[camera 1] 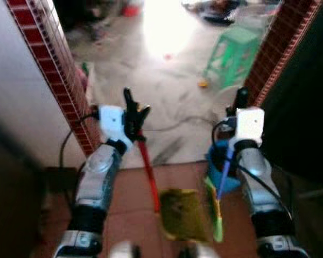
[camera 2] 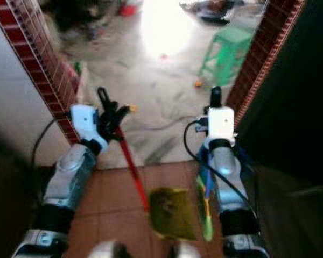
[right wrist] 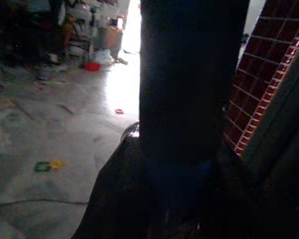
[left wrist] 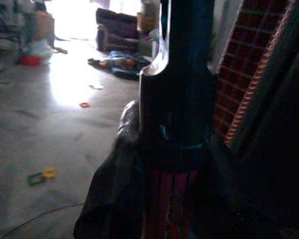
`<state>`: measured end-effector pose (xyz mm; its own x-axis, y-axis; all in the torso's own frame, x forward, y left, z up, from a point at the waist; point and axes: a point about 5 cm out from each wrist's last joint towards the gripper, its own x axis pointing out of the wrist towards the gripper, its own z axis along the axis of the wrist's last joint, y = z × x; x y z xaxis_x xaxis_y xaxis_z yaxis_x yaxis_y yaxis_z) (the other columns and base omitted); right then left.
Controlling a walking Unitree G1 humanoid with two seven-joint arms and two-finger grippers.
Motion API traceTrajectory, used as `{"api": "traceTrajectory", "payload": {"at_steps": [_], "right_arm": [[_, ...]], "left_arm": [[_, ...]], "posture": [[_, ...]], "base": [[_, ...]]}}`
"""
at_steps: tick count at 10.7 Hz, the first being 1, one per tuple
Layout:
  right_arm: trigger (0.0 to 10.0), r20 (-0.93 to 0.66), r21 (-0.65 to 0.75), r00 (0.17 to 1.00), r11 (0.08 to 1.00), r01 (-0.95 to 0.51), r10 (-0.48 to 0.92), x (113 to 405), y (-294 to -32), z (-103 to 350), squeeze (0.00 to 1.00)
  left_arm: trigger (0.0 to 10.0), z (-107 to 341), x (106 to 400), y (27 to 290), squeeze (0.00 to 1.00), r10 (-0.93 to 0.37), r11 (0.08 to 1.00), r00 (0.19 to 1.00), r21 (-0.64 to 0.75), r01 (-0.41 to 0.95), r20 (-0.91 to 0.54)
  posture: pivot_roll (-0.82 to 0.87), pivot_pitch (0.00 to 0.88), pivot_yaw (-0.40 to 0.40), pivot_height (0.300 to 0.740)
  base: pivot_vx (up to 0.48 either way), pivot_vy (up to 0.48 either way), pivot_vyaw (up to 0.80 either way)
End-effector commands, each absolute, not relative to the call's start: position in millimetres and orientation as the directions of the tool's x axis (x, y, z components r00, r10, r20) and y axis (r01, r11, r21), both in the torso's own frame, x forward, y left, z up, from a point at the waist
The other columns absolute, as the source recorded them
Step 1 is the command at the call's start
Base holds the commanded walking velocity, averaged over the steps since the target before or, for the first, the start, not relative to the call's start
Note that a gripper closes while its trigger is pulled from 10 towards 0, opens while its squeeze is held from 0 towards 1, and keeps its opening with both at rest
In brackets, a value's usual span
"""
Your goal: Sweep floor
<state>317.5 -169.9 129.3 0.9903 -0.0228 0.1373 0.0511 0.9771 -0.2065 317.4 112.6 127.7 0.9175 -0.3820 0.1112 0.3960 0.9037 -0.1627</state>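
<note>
The left pincer (camera 1: 133,115), at centre left of the head view, is pinched on the thin red handle of a dustpan (camera 1: 148,167), which slants down toward the lower middle, where a flat yellow-green pan rests on reddish-brown floor tiles (camera 1: 134,215). The right pincer (camera 1: 240,99), at centre right, grips a slim blue handle (camera 1: 224,173) leading down to a broom head (camera 1: 222,174) with green bristles, just beside the dustpan. Both arms have silver casings and white wrist blocks. Red brick pillars (camera 1: 48,64) with pale mortar lines frame a doorway at upper left and upper right. Beyond lies a smooth, shiny grey floor (camera 1: 151,91) with bright glare, scattered small litter and a green plastic stool (camera 1: 234,54) at upper right.
</note>
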Motion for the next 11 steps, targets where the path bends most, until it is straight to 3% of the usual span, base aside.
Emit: {"api": "traceTrajectory", "payload": {"at_steps": [1, 7, 11], "right_arm": [[10.0, 0.186, -0.213, 0.982, 0.975, 0.064, -0.024, 321, -170, 141, 0.0], [10.0, 0.149, -0.271, 0.985, 0.955, 0.124, -0.086, 314, -185, 129, 0.0], [10.0, 0.09, -0.324, 0.985, 0.931, 0.17, -0.148, 307, -204, 116, 0.0]], "left_arm": [[10.0, 146, 318, 115, 0.0, -0.371, 0.905, 0.91, -0.144, 0.399, 0.186], [10.0, 170, 320, 110, 0.0, -0.379, 0.886, 0.889, -0.175, 0.428, 0.258], [10.0, 216, 321, 116, 0.0, -0.316, 0.872, 0.867, -0.242, 0.425, 0.385]], "posture": [[-0.05, 0.0, 0.001, 0.74], [-0.05, 0.0, 0.014, 0.74], [-0.04, 0.0, 0.009, 0.74]], "base": [[0.0, 0.0, 0.0], [0.0, 0.0, -0.46], [0.0, 0.0, -0.53]]}}
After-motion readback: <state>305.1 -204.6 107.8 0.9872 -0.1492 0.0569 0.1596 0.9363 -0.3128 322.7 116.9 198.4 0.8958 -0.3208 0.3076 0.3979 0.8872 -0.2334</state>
